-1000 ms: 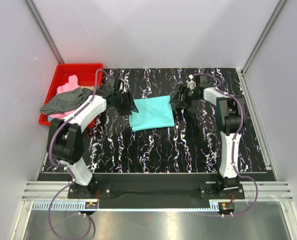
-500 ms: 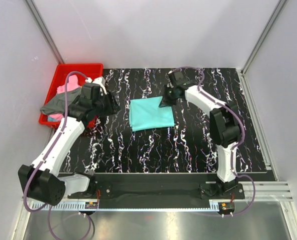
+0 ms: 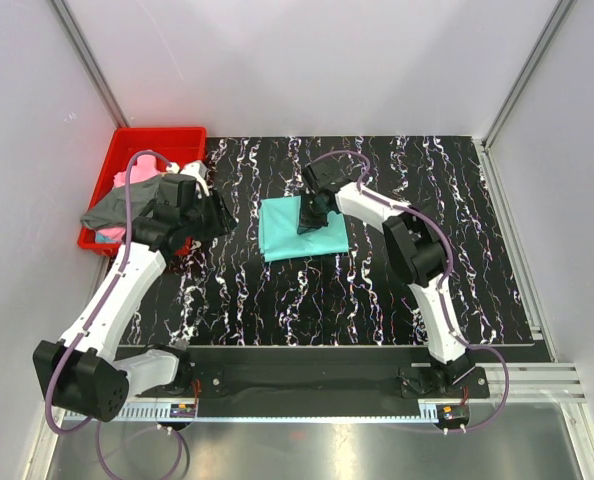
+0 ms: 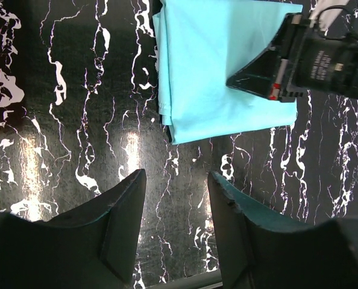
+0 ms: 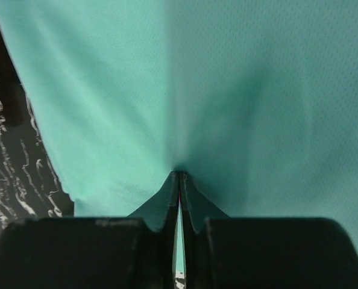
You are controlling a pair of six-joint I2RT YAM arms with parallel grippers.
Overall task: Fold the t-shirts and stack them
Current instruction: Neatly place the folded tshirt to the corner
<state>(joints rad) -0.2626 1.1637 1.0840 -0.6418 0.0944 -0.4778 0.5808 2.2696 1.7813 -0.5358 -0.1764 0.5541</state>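
A teal t-shirt (image 3: 282,232) lies folded into a rectangle at the middle back of the table; it also shows in the left wrist view (image 4: 215,66). My right gripper (image 3: 305,222) is over its middle, shut, with its tips (image 5: 179,174) pressed onto the teal cloth (image 5: 257,90); a faint crease runs out from them. I see no cloth between the fingers. My left gripper (image 3: 217,212) hovers open over bare table (image 4: 176,177), left of the teal shirt, nothing between its fingers. The pink t-shirt (image 3: 127,176) and dark grey t-shirt (image 3: 127,205) sit crumpled in the bin.
A red plastic bin (image 3: 167,133) stands at the table's back left corner, the grey shirt lying up against its left rim. The black marbled table (image 3: 377,290) is walled by white panels at the back and both sides.
My right gripper has shut and swept left from the teal shirt's right edge onto its middle. My left arm has drawn back left from the shirt toward the bin, still open.
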